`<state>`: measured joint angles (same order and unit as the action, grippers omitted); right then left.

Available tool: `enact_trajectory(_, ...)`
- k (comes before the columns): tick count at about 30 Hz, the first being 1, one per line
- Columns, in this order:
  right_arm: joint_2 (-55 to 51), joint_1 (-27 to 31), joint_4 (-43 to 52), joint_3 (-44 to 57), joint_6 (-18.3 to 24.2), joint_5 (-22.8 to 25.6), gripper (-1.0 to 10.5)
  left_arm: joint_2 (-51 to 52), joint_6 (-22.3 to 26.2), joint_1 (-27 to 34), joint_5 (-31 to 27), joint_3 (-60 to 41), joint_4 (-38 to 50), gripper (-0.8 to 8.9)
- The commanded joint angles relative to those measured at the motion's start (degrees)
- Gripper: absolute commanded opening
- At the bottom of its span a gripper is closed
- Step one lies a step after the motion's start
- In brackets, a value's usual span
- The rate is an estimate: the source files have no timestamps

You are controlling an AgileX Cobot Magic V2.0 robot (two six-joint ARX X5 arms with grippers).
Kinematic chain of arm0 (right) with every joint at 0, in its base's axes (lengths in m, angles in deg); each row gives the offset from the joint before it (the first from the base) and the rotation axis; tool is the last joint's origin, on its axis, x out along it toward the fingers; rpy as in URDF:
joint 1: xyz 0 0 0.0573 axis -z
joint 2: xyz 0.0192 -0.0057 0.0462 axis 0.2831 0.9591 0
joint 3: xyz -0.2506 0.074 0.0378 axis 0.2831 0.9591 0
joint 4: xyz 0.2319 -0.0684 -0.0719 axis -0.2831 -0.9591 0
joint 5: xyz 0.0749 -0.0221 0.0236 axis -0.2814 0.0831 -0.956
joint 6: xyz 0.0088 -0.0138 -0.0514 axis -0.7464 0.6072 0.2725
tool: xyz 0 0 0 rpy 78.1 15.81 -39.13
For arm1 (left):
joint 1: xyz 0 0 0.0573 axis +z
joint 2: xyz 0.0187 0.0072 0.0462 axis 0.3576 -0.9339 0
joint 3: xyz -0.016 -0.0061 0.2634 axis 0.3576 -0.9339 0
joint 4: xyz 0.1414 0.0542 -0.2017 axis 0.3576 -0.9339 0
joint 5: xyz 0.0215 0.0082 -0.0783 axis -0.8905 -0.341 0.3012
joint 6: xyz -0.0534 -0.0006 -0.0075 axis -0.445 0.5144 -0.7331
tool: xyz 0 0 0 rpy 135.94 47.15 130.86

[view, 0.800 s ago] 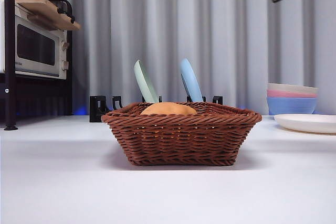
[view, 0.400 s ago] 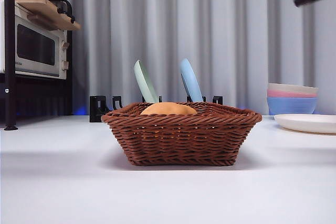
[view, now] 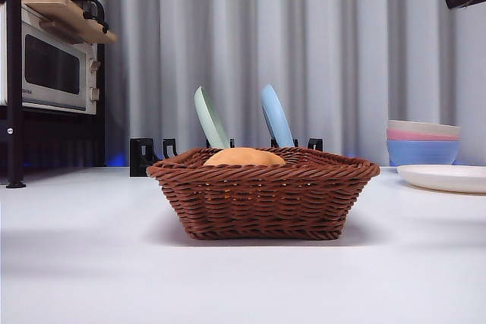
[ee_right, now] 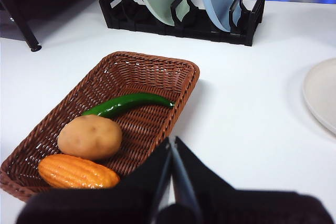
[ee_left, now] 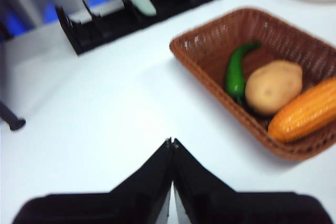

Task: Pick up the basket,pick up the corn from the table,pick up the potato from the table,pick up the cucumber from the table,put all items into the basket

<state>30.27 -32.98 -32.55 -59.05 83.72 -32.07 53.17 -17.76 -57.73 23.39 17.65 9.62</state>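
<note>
We see the basket [view: 263,193] sitting on the white table [view: 83,263]. All three foods lie inside it. From the right wrist view, the potato [ee_right: 90,137] is in the middle, the cucumber [ee_right: 127,103] is at about 1 o'clock from it, and the corn [ee_right: 77,172] is at about 6 o'clock, touching it. The left gripper [ee_left: 171,145] has its jaws pressed together and holds nothing. The right gripper [ee_right: 172,145] is closed too, up above the table beside the basket.

Brown wicker basket [ee_right: 181,80] on the white table [ee_right: 247,124] holds cucumber [ee_right: 128,103], potato [ee_right: 89,137], corn [ee_right: 76,172].
</note>
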Motion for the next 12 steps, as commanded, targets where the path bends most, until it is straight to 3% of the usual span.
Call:
enact_trajectory(1, -0.11, -0.07, 0.35, 0.31, -0.74, 0.17, 0.0, -0.57, -0.61, 0.13, -0.09, -0.28, -0.11, -0.03)
enact_trajectory(10, -0.04, -0.07, 0.33, 0.31, -0.74, 0.15, 0.0, -0.79, -0.61, 0.13, -0.07, -0.28, -0.68, -0.03)
enact_trajectory(12, -0.04, -0.07, 0.35, 0.31, -0.74, 0.17, 0.0, 0.98, 1.60, 0.46, -0.72, -0.28, -1.60, -0.03)
